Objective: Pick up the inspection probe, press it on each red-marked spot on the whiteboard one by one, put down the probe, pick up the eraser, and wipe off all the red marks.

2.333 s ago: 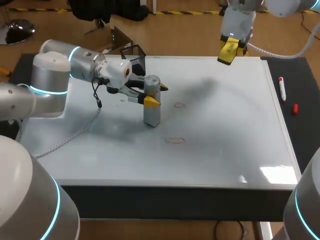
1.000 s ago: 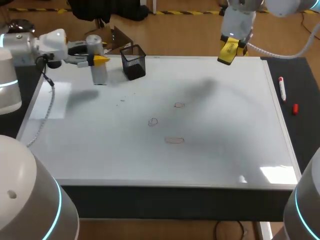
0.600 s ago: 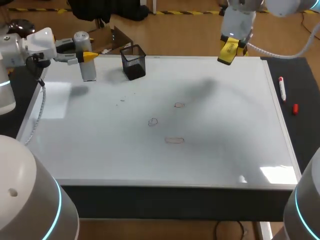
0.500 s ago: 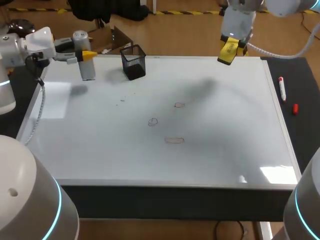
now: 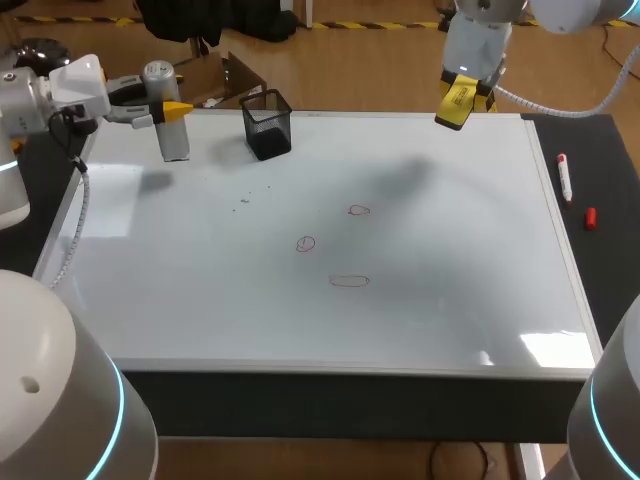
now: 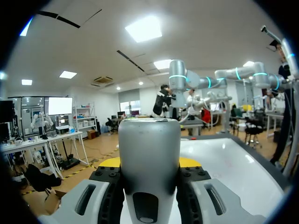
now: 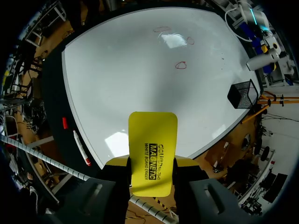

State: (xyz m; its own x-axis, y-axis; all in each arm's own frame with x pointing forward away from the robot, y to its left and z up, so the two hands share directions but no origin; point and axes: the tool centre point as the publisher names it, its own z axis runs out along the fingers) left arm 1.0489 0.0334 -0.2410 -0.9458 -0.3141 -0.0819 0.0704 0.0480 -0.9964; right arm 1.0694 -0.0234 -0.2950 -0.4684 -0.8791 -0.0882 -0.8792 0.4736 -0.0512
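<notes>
The left gripper (image 5: 165, 103) clamped the inspection probe (image 5: 172, 135), a silver cylinder, upright between its yellow-tipped fingers at the far left corner of the whiteboard (image 5: 200, 310). It hung just beside a black mesh basket (image 5: 268, 124) and well apart from the marks. The probe's base was well clear of the board. The left wrist view showed the probe (image 6: 149, 154) filling the gap between the fingers, gripped from both sides.

Across the table, the right gripper (image 5: 458, 98) hung above the board's far edge with its jaws closed on a flat yellow eraser (image 5: 452, 110). Its own wrist view showed the eraser (image 7: 153, 140) held over the whole board.

Three red marks lay near the middle of the whiteboard: one farther back (image 5: 359, 210), one to its left (image 5: 306, 244) and one nearer the front (image 5: 349, 281). All three were unwiped. A red marker (image 5: 565, 178) and its cap (image 5: 591, 215) lay on the dark mat off the board's right edge.

Judging by the probe's place at the corner, the pressing stage looked finished, though the pictures could not confirm it. The probe had yet to be released. With the eraser already in hand, the wiping of all three marks remained.
</notes>
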